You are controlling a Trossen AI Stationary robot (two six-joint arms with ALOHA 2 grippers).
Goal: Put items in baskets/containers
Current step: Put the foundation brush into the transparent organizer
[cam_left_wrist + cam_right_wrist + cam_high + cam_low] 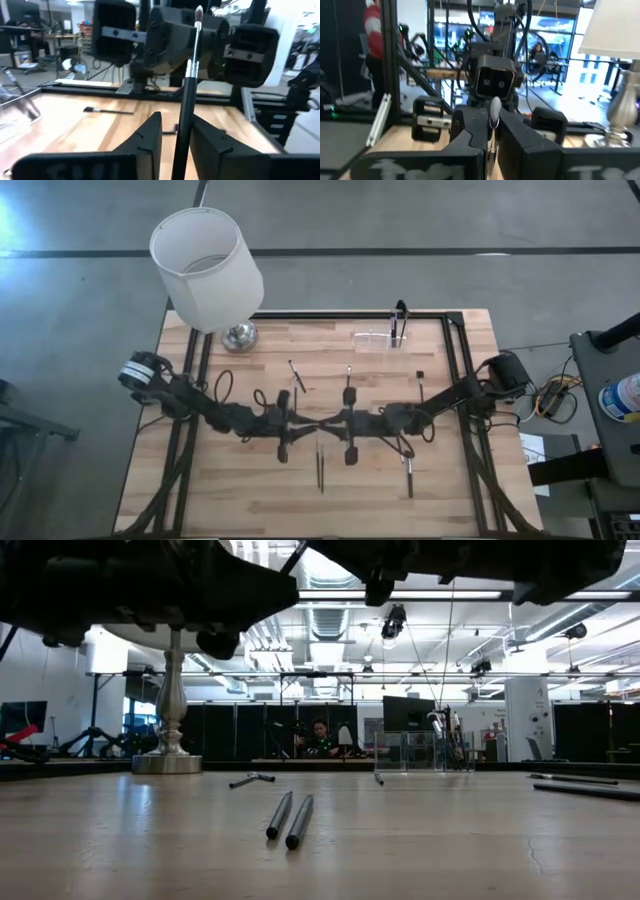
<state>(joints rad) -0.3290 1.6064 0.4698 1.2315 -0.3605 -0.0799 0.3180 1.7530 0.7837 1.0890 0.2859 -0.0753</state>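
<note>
A slim black brush (186,100) stands upright above the table's middle, its pale bristle tip (199,12) up. My right gripper (492,125) faces it from the table's right and is shut on it. My left gripper (176,120) comes level from the left, with its fingers slightly apart on either side of the handle and a gap on one side. In the high view the two grippers meet at the centre (321,423). The clear holder (378,338) stands at the far right of the table with dark sticks upright in it. My right gripper pinches the brush just below its bristle head (494,111) between its two fingers. The fingers come level from the table's right and lie across the brush. The brush stands upright, bristles up, lifted clear of the table.
Loose sticks lie on the wood: a pair near the front (320,468), one at the front right (409,476), and others farther back (296,375) (349,375) (421,388). A big white lamp (208,270) stands at the far left. Black rails (455,380) border the table.
</note>
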